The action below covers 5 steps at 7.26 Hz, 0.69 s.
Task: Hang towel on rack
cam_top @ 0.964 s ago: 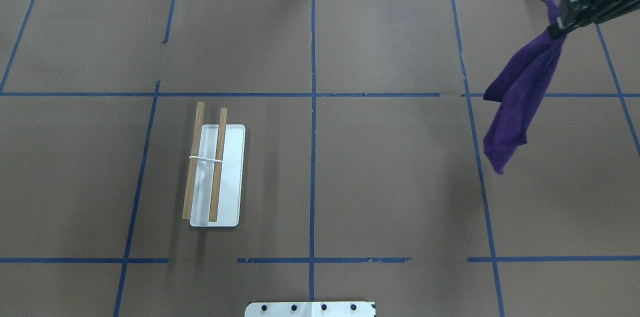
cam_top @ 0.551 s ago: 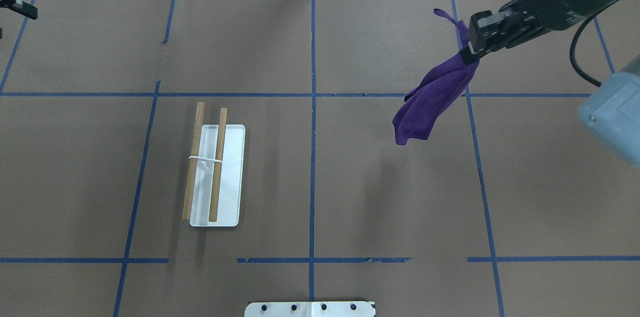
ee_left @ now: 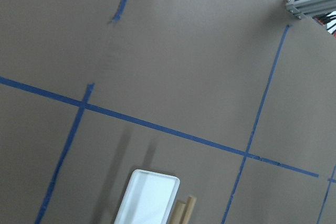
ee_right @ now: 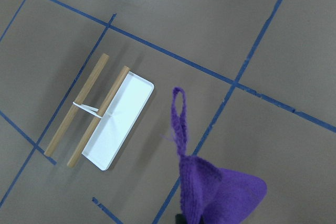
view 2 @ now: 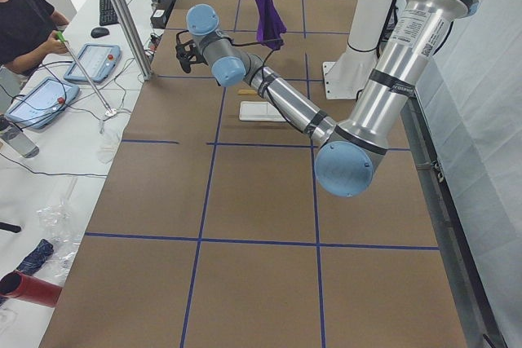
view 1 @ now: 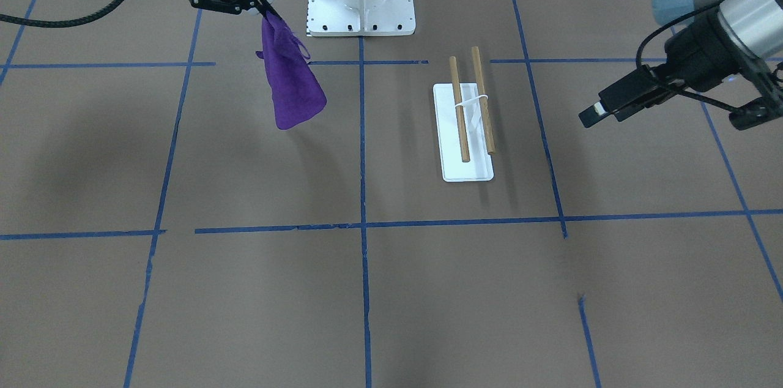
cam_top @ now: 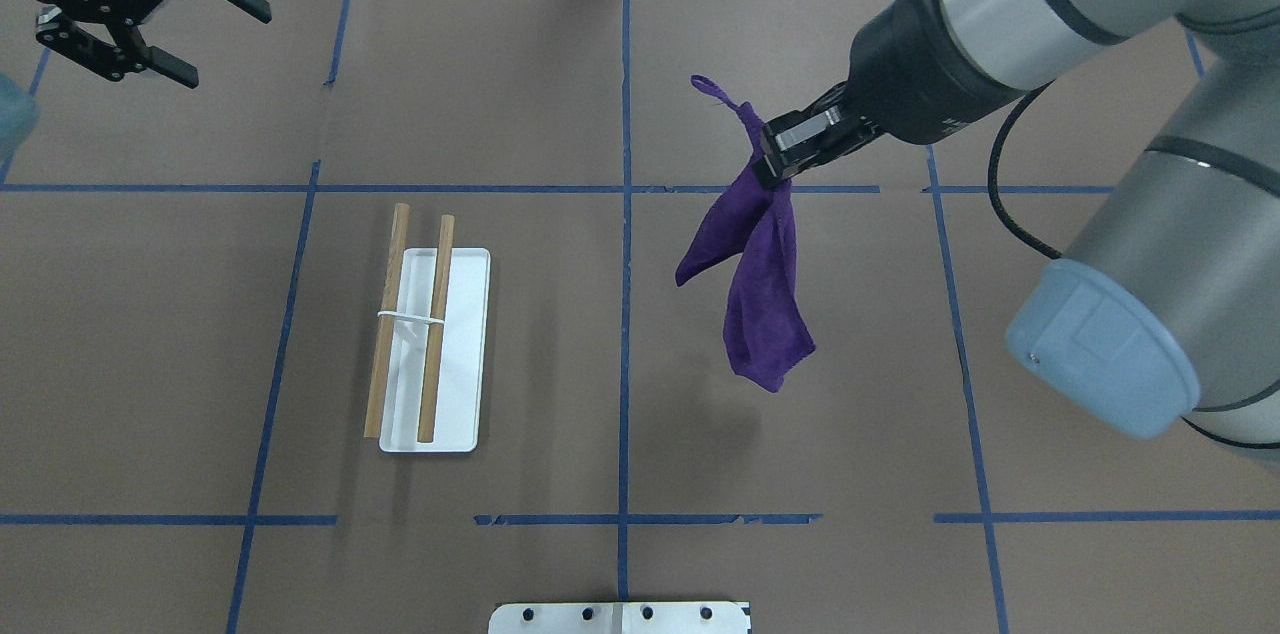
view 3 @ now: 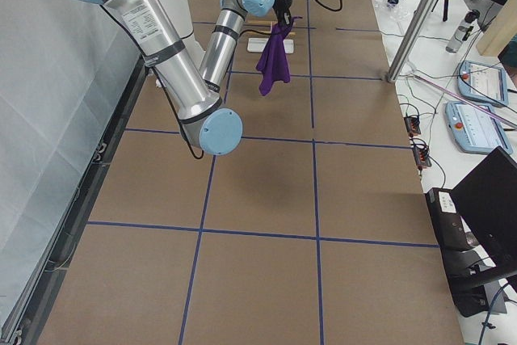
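The right jaws are clamped tight on an upper corner of the towel [cam_top: 765,299], close by its hanging loop [ee_right: 181,148], which pokes out past the fingertips. The rest of the cloth hangs free below those jaws, folded loosely on itself and clear of the worktop [cam_top: 850,474]. A corner grip of this kind lets the cloth fall into a long drape, which looks well suited to laying it over a rod. The rack [cam_top: 462,354] stands on the worktop well apart from the right jaws, off toward the left arm's side and far lower than both arms' jaws. Its two rods [cam_top: 437,314] lie parallel above the white base with nothing on them. The left jaws are spread wide and hold nothing; they hover well beyond the rack from the towel, probably coming in to take hold of the towel. This reads as the carrying step, with the hanging not yet begun. The next move calls for bringing the jaws together so the left can take the towel.
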Motion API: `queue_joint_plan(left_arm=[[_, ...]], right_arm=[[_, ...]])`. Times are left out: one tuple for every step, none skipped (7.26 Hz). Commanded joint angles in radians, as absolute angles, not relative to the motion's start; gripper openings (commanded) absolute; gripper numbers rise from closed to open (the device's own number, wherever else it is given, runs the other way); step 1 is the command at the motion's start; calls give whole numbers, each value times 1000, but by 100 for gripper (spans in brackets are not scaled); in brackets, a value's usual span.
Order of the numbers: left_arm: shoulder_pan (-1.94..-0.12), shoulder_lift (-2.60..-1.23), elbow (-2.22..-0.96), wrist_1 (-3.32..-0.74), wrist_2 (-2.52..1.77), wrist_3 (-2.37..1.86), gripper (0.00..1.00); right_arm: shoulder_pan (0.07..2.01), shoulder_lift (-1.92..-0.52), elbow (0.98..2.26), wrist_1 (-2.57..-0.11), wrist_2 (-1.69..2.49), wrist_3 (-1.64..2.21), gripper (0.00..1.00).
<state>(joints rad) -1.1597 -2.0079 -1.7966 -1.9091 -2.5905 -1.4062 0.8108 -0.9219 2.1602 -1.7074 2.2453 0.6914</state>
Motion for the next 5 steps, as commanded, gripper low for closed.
queue_joint_plan(left_arm=[[-1101,-2089,-1798,-1913,-2582,-1558,100],[-1074,-2120,-1804,-1913,-2582,-1651,100],[-1037,-2162,-1804,-1913,-2567,-1740,100],[-1008,-2193,-1798,-1911,-2562,-1823,100],[-979,-2221,-1787,-1913,-2562,-1936,100]], right_arm=[[749,-891,2138,-1640,2183,684,0],[729,-881,2128,-1625,2151,683,0],[718,-864,2117,-1621,2140,681,0],[713,-844,2103,-1621,2134,677,0],[697,-827,2091,-1621,2103,657,0]])
